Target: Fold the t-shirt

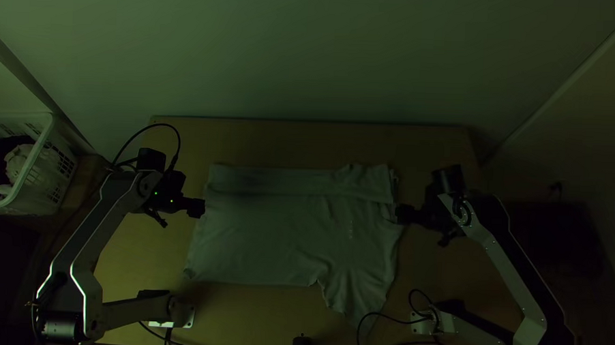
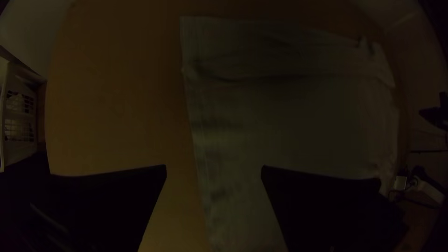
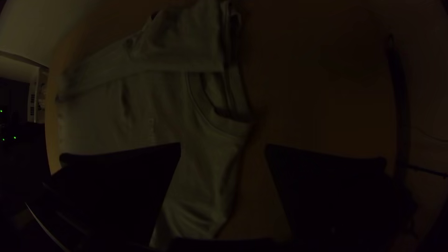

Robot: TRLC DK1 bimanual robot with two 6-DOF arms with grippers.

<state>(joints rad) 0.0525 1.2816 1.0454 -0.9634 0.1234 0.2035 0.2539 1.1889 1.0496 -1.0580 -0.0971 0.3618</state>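
- Wood, pale and dim, made up the table [image 1: 268,140] under the t-shirt [image 1: 271,232], which lay mostly spread between my arms.
- Along the far side, a lengthwise strip [image 1: 280,182] was folded over onto the body, rumpled at its collar end; the near sleeve [image 1: 347,297] pointed toward the table's near edge.
- The collar [image 3: 205,109] faced my right arm, the hem my left.
- My left gripper [image 1: 200,208] was at the hem edge, its fingers parted and grasping nothing, with that edge running between them.
- My right gripper [image 1: 400,214] was by the collar end, fingers also spread and holding nothing. Neither gripper touched the cloth.
- Beyond my left arm sat a white basket [image 1: 34,157] with pale and dark cloth inside.
- Past the table's far edge stood a plain wall [image 1: 311,57].
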